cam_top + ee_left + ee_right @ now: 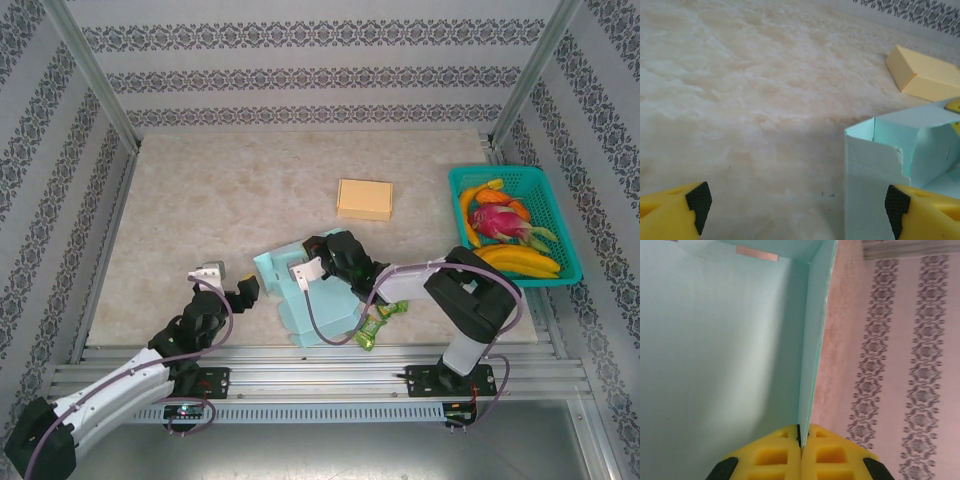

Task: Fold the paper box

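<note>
The light teal paper box [300,290] lies partly folded near the table's front middle, one wall raised. My right gripper [318,252] [800,437] is shut on the thin edge of a box wall [812,340], its yellow fingers pinching the sheet; the box's inside panel [715,350] spreads to the left in the right wrist view. My left gripper [238,290] [797,205] stands open just left of the box, fingers wide apart. The box's near corner [872,185] rises by the right finger [920,212] in the left wrist view.
A closed yellow box [364,198] [925,75] lies further back. A teal basket [560,215] with bananas and a dragon fruit stands at the right. Green wrapped sweets [380,320] lie beside the box, near the front rail. Bare table stretches left and back.
</note>
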Controlling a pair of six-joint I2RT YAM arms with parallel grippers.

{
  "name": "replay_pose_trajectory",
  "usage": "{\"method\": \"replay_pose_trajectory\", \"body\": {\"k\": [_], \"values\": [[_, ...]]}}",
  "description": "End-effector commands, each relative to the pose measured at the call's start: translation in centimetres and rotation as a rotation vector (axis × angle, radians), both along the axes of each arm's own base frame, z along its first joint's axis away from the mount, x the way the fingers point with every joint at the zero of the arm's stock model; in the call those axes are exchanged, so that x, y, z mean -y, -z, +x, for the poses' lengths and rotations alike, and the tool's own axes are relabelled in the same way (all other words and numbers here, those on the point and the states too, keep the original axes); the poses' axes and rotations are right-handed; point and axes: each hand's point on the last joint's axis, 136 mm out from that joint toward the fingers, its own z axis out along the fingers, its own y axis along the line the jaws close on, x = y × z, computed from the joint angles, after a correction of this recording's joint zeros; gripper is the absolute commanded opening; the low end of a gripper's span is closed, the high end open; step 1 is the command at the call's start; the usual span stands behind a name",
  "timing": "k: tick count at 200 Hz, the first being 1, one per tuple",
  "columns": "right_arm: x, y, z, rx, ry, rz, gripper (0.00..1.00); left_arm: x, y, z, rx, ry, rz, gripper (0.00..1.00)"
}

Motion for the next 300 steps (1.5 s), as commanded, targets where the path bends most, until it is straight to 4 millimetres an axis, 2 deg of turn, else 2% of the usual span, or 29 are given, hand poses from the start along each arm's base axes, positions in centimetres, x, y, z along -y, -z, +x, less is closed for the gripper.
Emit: {"method": "replay_pose_trajectory", "body": {"k": [1,32,65,99,124,153,186,229,266,300], "values": [[-0.5,-2.3,0.7,0.168,0.023,0.066,0.0,0.2,-1.0,0.5,0.043,-0.002,-0.031,0.92],[-0.8,-3.0,0.6,0.184,0.011,0.095,0.0,0.6,-1.5,0.5,0.061,0.024,-0.038,0.92],[-0.8,-2.5,0.1,0.189,-0.015,0.06,0.0,-0.1,-1.4,0.6,0.058,-0.015,-0.021,0.89],[-0.1,-1.0,-0.3,0.185,-0.024,0.006,0.0,0.4,-1.6,0.8,0.076,0.009,-0.015,0.73],[0.3,-0.2,-0.6,0.185,-0.021,-0.013,0.0,1.1,-1.4,1.0,0.074,0.047,-0.003,0.73],[0.6,-0.1,-0.7,0.187,-0.016,-0.004,0.0,1.7,-0.9,1.8,0.05,0.055,0.034,0.71],[0.8,0.1,-0.9,0.182,-0.018,0.0,0.0,3.2,-0.3,3.0,0.025,0.106,0.067,0.69],[0.7,0.5,-0.9,0.173,-0.024,0.001,0.0,5.3,-0.7,3.8,0.042,0.207,0.054,0.67],[0.6,0.5,-0.9,0.172,-0.024,0.004,0.0,6.3,-0.7,3.7,0.043,0.258,0.048,0.55],[0.6,0.4,-0.8,0.174,-0.018,0.008,0.0,6.8,-0.6,4.2,0.033,0.265,0.045,0.52]]}}
